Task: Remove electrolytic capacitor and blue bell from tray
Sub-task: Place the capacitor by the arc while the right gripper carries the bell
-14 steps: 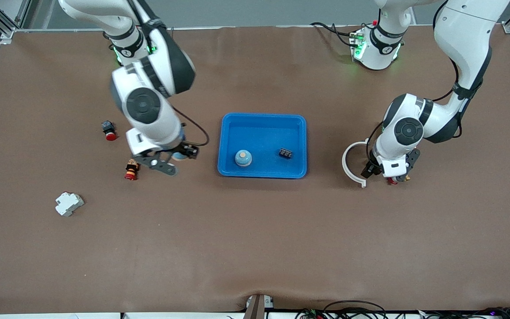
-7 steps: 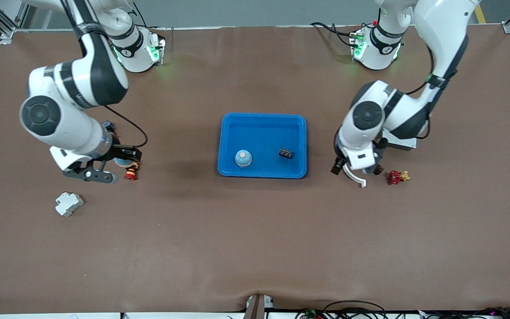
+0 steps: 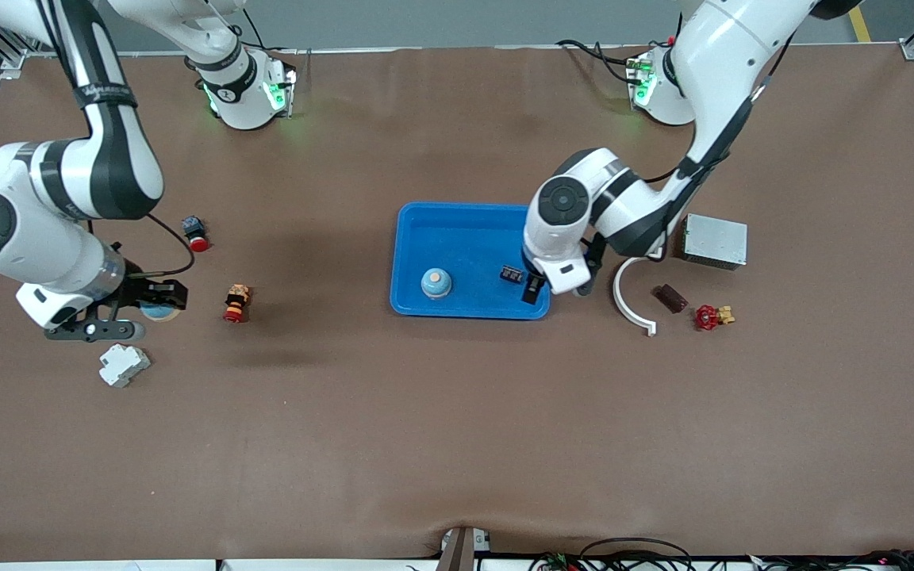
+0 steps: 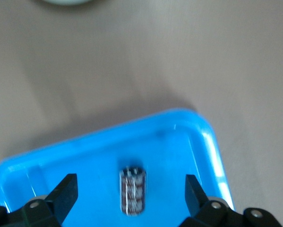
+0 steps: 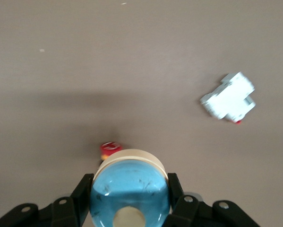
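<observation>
Both arms swung sideways: right gripper (image 3: 157, 305) clamps one bell (image 5: 130, 194), left gripper (image 4: 131, 196) gapes over one capacitor (image 4: 132, 191).

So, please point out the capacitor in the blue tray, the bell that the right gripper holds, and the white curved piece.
capacitor (image 4: 132, 193): left wrist view, middle of its body.
bell (image 5: 129, 191): right wrist view, blue dome.
white curved piece (image 3: 624, 303): front view, middle of the arc.

Front view: high camera facing the robots, covering the whole table (image 3: 457, 444), bases along the top. Left wrist view: looks down, close, onto the tray (image 4: 212, 146) and capacitor (image 4: 132, 190); both also appear in the front view. Right wrist view: looks down on bare table and the white block (image 5: 228, 101), shared with the front view.
</observation>
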Tool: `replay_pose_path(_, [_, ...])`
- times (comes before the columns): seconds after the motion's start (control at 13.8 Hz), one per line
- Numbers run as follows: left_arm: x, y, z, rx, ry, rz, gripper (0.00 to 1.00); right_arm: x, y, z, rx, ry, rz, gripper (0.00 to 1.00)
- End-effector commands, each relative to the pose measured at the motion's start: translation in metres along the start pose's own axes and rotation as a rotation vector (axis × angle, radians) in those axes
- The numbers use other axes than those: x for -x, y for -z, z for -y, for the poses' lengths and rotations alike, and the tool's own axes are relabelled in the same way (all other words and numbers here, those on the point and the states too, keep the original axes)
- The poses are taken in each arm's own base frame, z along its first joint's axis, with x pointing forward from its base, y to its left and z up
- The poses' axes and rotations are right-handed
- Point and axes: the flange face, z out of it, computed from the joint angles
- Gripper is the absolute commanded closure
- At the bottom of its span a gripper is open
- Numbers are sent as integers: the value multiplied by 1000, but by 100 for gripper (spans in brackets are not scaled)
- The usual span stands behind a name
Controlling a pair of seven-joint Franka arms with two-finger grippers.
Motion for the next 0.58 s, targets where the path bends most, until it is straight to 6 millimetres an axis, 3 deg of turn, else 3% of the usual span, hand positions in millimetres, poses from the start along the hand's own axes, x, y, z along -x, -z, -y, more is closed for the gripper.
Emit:
replay_pose_path(0.0, [9,-9,-14,1,63,7,0,14,-18,-24,12,52,-55,100])
replay_pose_path(0.14, [18,-24,-10,-25,53,9,0,22,-53,-44,13,23,-69,100])
replay_pose_path(0.29, [17,-36,-7,-47,53,9,0,29,-87,-43,17,23,-104,100])
replay_pose_path(0.43, [16,-39,-5,-54,55,9,39,35,-113,-42,18,21,-124,100])
replay_pose_path(0.51, [16,-40,-5,-56,55,8,47,39,-122,-41,17,20,-121,100])
